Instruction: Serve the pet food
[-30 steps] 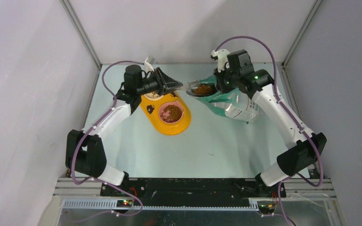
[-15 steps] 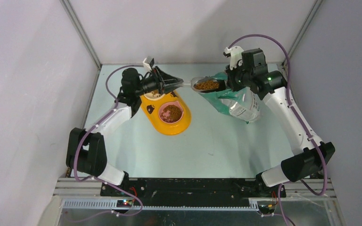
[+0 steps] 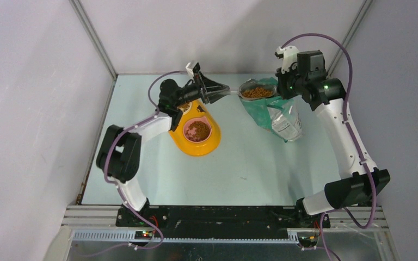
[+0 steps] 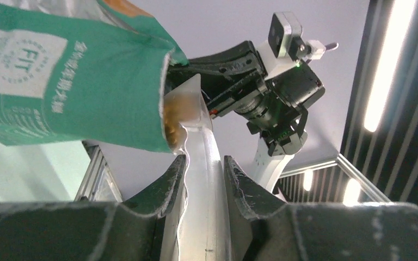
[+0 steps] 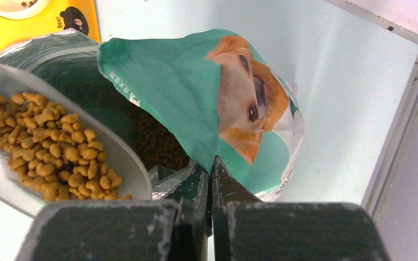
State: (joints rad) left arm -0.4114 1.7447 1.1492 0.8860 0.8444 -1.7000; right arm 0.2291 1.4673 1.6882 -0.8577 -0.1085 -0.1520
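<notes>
We are looking down on a pale green table [image 3: 250,163] boxed in by plain grey walls, with both arm bases sitting along the bottom edge of the frame. Left of centre a yellow feeder [image 3: 188,145] is lying on the table. Its pink bowl [image 3: 211,128] is holding a dark heap of pet food [image 3: 198,130]. At upper right the green pouch [image 3: 283,117] is gaping open toward the centre, and in the right wrist view more pet food is showing dark inside its mouth. The left claw [image 3: 219,89] is clamping the handle of the clear scoop [image 3: 243,88], which is hanging at the pouch mouth near top centre, heaped with tan pellets. The right claw [image 3: 282,87] is pinching fully closed on the pouch's top edge.
</notes>
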